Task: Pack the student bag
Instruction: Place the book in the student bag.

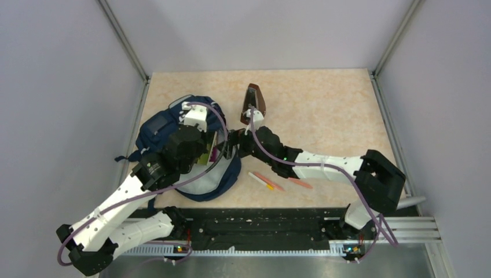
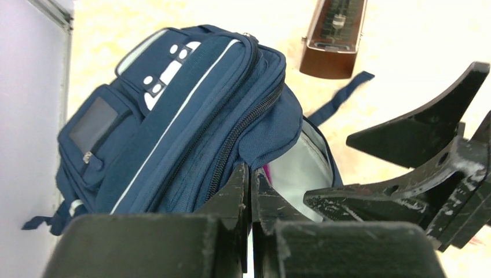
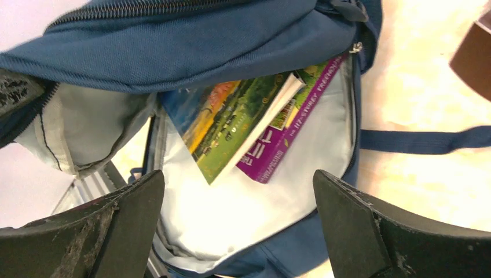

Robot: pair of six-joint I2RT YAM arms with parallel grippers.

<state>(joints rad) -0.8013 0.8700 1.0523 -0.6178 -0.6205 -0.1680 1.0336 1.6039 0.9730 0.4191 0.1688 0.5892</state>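
Note:
The student bag (image 1: 159, 130), navy with light stripes, lies at the left of the table with its mouth held open. My left gripper (image 1: 213, 152) is shut on the edge of the bag's upper flap (image 2: 272, 136) and holds it up. In the right wrist view the pale grey lining (image 3: 243, 226) shows, with a green landscape-cover book (image 3: 228, 124) and a purple book (image 3: 289, 136) inside. My right gripper (image 3: 237, 176) is open and empty at the bag's mouth (image 1: 231, 145). Its fingers (image 2: 417, 130) also show in the left wrist view.
A brown wooden wedge-shaped object (image 1: 253, 101) stands behind the bag, also in the left wrist view (image 2: 336, 37). Several pens (image 1: 267, 180) lie on the table in front of the right arm. A bag strap (image 3: 422, 141) trails on the table. Grey walls enclose the table.

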